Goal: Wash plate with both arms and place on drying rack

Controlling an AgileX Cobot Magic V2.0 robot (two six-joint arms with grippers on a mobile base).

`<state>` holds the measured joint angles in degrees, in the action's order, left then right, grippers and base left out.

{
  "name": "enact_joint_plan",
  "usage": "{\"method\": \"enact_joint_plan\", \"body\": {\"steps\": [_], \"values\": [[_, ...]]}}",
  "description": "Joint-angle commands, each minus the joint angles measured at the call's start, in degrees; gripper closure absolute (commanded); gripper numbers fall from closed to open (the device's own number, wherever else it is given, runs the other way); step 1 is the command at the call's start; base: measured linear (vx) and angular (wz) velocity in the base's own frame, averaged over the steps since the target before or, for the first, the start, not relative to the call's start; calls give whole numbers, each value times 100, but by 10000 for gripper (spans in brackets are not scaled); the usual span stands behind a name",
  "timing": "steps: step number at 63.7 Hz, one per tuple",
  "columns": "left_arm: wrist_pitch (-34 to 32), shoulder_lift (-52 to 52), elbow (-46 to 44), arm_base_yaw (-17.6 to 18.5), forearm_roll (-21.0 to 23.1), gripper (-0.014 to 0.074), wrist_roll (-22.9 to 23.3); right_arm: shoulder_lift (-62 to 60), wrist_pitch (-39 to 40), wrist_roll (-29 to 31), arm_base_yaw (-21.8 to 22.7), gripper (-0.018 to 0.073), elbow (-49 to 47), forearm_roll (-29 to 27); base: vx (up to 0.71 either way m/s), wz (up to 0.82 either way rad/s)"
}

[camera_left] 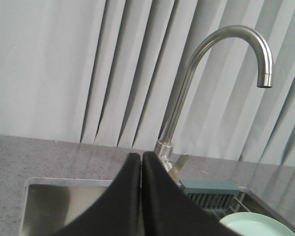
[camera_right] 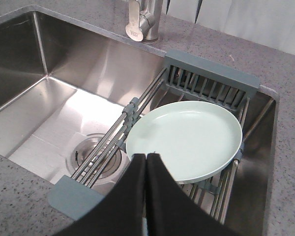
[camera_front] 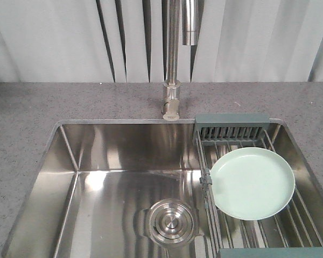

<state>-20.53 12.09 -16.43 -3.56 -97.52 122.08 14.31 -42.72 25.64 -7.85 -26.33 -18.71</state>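
Currently, the plate [camera_front: 252, 183] lies flat on the drying rack [camera_front: 234, 132], which spans the right side of the sink [camera_front: 118, 156] from the back edge to the front edge. The plate rests on the rack's steel wires, rim upward, its face bare. In the front view its left edge reaches the rack's left rail, above the sink basin; its right edge lies near the rack's right wires. The grey-green end piece at the back stands just beyond the plate, not touching it.

My left gripper [camera_left: 141, 162] has its two black fingers pressed together, tips meeting, nothing between them. It is held above the counter, facing the faucet [camera_left: 226, 54] and the curtain [camera_left: 49, 69]. The plate shows only as a pale sliver at the lower right of that wrist view.

My right gripper [camera_right: 146, 162] is likewise closed, fingers side by side with no gap and nothing clamped. In its wrist view the fingertips overlap the plate's near rim; whether they touch it I cannot tell.

The drain [camera_front: 172, 221] sits in the basin floor left of the rack. The faucet base stands on the speckled grey countertop [camera_front: 70, 102] behind the sink. Only a small dark bit of the right gripper appears in the front view, at the lower right edge.
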Motion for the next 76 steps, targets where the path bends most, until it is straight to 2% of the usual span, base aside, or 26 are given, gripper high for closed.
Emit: {"method": "enact_joint_plan", "body": {"steps": [1, 17, 28, 35, 42, 59, 76], "values": [[-278, 856, -600, -2, 263, 602, 75, 54, 324, 24, 25, 567, -152, -92, 0, 0], [-1732, 3302, -1753, 20, 948, 602, 70, 54, 210, 24, 25, 567, -152, -92, 0, 0], [-2916, 5016, -2601, 25, 1014, 602, 64, 54, 204, 24, 25, 567, -152, -92, 0, 0], [-3410, 5820, -3082, 32, 1333, 602, 64, 54, 204, 24, 25, 567, -152, -92, 0, 0], [-3456, 6460, -3493, 277, 1602, 602, 64, 54, 204, 24, 25, 567, -152, -92, 0, 0], [-3055, 8110, -4726, 1508, 1850, 602, 69, 54, 204, 24, 25, 567, -152, -92, 0, 0], [-3014, 9594, -5810, 2195, 2309, 602, 69, 54, 149, 24, 25, 567, -152, -92, 0, 0]]}}
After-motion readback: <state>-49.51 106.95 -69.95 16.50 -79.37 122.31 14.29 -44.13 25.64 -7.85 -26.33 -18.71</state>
